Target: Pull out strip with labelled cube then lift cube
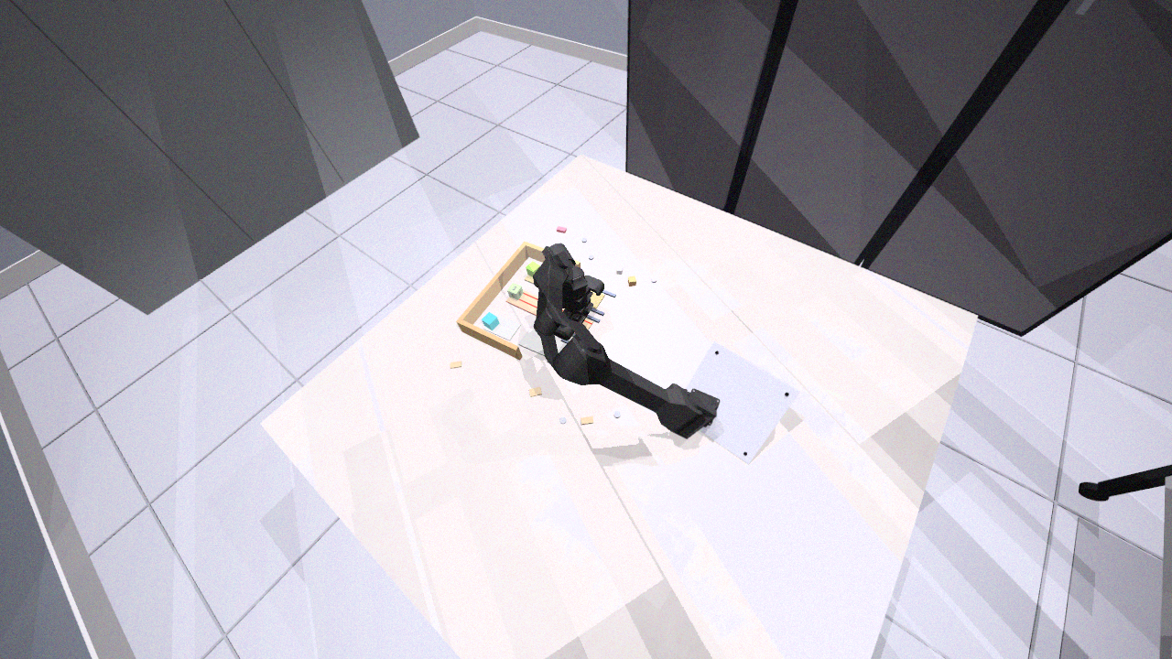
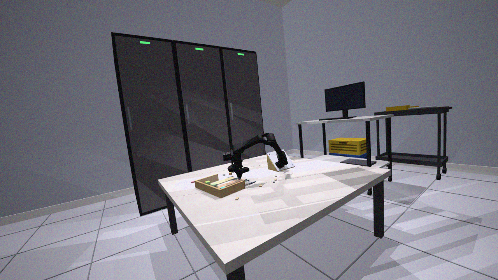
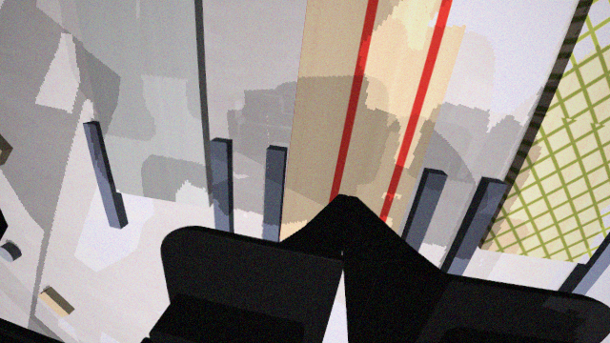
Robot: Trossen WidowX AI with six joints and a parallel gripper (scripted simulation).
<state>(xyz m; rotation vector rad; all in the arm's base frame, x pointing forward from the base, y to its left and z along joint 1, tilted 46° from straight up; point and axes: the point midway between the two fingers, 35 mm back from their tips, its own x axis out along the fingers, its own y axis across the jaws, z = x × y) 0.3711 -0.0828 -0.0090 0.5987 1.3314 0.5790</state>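
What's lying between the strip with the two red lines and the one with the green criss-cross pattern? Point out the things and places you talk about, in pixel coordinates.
Two dark blue bars [image 1: 593, 318] [image 3: 424, 210], side by side at the strips' ends. The wrist view shows it best.

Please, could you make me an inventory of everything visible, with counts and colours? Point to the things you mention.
wooden tray [image 1: 489, 338] [image 2: 232, 189]: 1, tan, on table
cubes: 3; lime [image 1: 531, 267] [image 2: 207, 182], pale green [image 1: 515, 290] [image 2: 214, 185], cyan [image 1: 490, 320] [image 2: 222, 187]; in tray
red-lined strip [image 1: 524, 302] [image 3: 315, 119]: 1, tan, in tray
latticed strip [image 1: 597, 301] [image 3: 562, 167]: 1, yellow-green, beside it
bars [image 1: 608, 293] [image 2: 252, 182] [image 3: 221, 181]: at least six, blue-grey, near strip ends
small loose pieces [image 1: 535, 392] [image 2: 237, 198] [image 3: 56, 301]: several, mixed colours, around tray
table [image 1: 450, 491] [image 2: 222, 223] [image 3: 143, 214]: 1, whitish, central
panel [image 1: 750, 409] [image 2: 275, 155]: 1, white, by arm's foot
cabinets [image 1: 836, 147] [image 2: 153, 121]: 3, dark, behind
monitor [image 2: 344, 97]: 1, black, on desk
desk [image 2: 379, 117]: 1, whitish top, right
crate [image 2: 347, 146]: 1, yellow, under desk
cart [image 2: 418, 111]: 1, black, far right
arm [image 1: 634, 384] [image 2: 259, 138]: 1, black, over table
pincer [image 1: 578, 315] [image 2: 239, 178] [image 3: 345, 204]: 1, black, shut, near strips
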